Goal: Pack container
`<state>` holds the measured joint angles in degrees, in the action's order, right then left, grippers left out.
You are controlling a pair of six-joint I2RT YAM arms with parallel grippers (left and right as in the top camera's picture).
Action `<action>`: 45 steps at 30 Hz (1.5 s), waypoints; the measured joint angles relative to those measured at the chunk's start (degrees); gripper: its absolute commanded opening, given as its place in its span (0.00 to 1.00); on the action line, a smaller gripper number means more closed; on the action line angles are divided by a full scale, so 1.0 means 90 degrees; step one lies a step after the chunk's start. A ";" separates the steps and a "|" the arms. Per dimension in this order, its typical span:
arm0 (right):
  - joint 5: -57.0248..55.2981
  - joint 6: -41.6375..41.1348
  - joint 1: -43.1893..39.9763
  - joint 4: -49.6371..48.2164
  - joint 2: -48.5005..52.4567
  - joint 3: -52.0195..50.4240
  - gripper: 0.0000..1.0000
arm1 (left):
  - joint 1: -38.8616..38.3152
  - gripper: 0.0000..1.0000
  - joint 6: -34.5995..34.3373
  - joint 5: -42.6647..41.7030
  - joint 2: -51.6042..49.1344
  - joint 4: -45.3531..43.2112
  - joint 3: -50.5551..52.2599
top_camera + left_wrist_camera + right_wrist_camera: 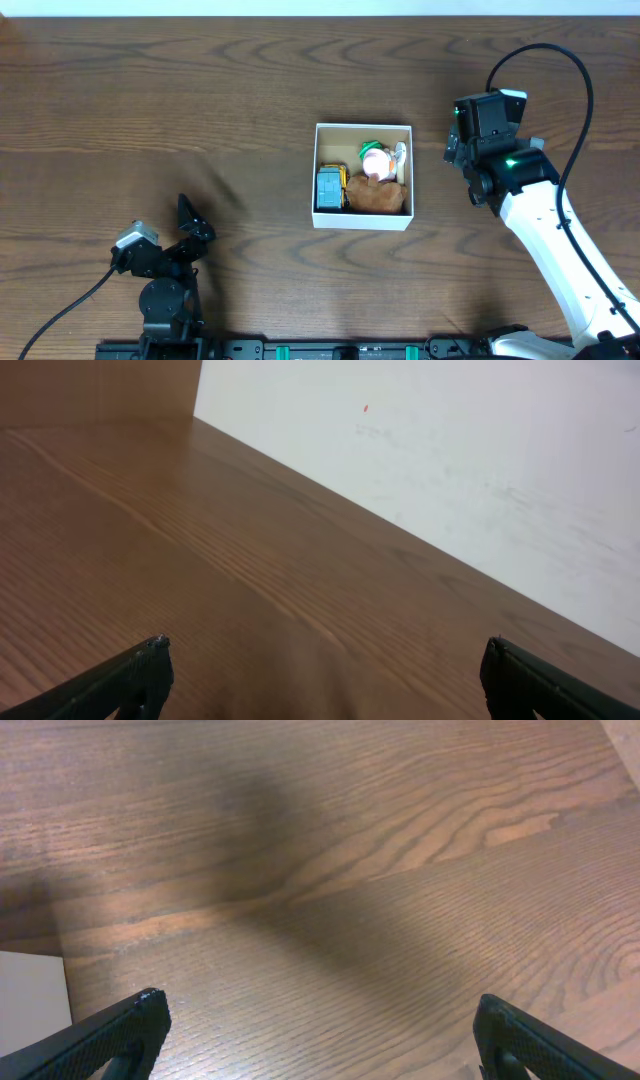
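- Centre of the counter (200,100) holds the container (362,222), upright and open-topped. One white corner of it just shows at the lower left edge of the right wrist view.
- Inside lie a brown plush (377,197), a blue-grey block toy (329,187) and a round green-and-pink toy (373,157). They crowd toward the near wall, and a strip of tan floor along the far wall is bare.
- The right pincer (452,150) hovers just beside the container's right wall, over bare wood. Its fingers are spread wide with nothing between them.
- The left pincer (190,215) sits well apart at the lower left, likewise released and empty. Its wrist view shows only wood and a pale wall.
- No loose toy shows on the counter, so the packing looks close to finished.
- The main risk is a knock. The box looks thin-walled and light, and a sideways swing of the right arm this close could push or tip it.
- A second risk is spillage. The plush presses against the near wall, so a jolt could roll the round toy over the rim.
- Reaching in with spread fingers could also catch a wall and drag the whole box.
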<state>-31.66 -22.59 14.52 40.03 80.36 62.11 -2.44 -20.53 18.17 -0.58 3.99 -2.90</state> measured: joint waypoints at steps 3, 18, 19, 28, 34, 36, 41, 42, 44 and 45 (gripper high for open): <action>0.0000 0.0000 0.0000 0.0000 0.0000 0.0000 0.99 | 0.0000 0.98 0.0000 -0.0002 0.0000 0.0000 0.0000; 0.0007 -0.0002 0.0000 -0.0002 -0.1753 0.0000 0.99 | 0.0000 0.98 0.0000 -0.0002 0.0000 0.0000 0.0000; 0.0012 -0.0002 0.0000 -0.0005 -0.2089 0.0000 0.99 | 0.0000 0.98 0.0000 0.0000 0.0000 0.0000 0.0000; -0.0121 0.0007 0.0000 0.0389 -0.4877 0.0010 0.99 | 0.0005 0.98 0.0000 -0.0002 0.0000 0.0000 0.0000; 0.0379 0.0007 -0.0107 0.2084 -0.6679 0.0051 0.99 | 0.0005 0.98 0.0000 -0.0005 0.0000 -0.0002 0.0002; 0.0554 0.0002 -0.0253 0.2501 -0.7106 0.0046 0.99 | 0.0005 0.98 0.0000 -0.0005 0.0000 -0.0005 0.0002; 0.0903 0.0041 -0.0753 0.2594 -0.7747 -0.0323 0.99 | 0.0005 0.98 0.0000 -0.0005 0.0000 -0.0005 0.0002; 0.0998 0.0078 -0.0867 0.2550 -0.7830 -0.0498 0.99 | 0.0005 0.98 0.0000 -0.0007 0.0000 -0.0005 0.0002; 0.1219 0.0180 -0.1112 0.2276 -0.7980 -0.0981 0.99 | 0.0005 0.98 0.0000 -0.0005 0.0000 -0.0005 0.0005; 0.1319 0.0233 -0.1205 0.2069 -0.8036 -0.1214 0.99 | 0.0005 0.98 0.0000 -0.0007 0.0000 -0.0005 0.0005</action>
<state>-19.79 -20.49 3.68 58.65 8.03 51.18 -2.39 -20.53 18.11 -0.58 3.95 -2.85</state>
